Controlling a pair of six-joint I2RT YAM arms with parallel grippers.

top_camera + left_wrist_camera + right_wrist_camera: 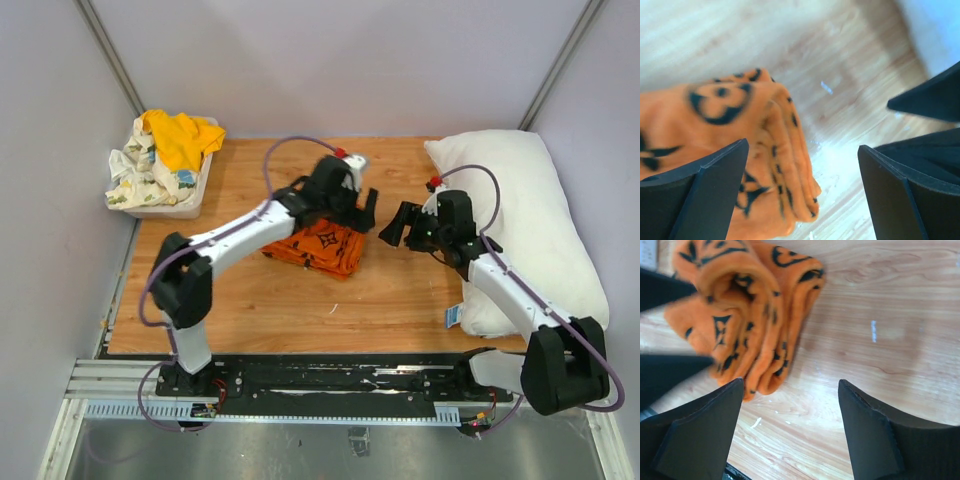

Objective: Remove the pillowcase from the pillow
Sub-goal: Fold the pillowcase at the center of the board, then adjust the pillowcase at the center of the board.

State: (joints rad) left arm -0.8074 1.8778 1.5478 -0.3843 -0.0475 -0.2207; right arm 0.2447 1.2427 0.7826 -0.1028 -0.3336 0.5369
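The orange pillowcase (318, 247) lies bunched in folds on the wooden table, apart from the pillow. The plain white pillow (535, 215) rests along the table's right side, bare. My left gripper (366, 208) hovers at the pillowcase's right end with its jaws wide apart. In the left wrist view the pillowcase (740, 130) sits below the left finger, and my left gripper (802, 146) holds nothing. My right gripper (396, 228) stands open just right of the cloth. In the right wrist view, the pillowcase (745, 300) lies ahead of my right gripper (790, 382), untouched.
A white bin (196, 190) at the back left holds a yellow cloth (180, 138) and a white floral cloth (135, 175). A small blue tag (452, 317) shows at the pillow's near edge. Grey walls close in on three sides.
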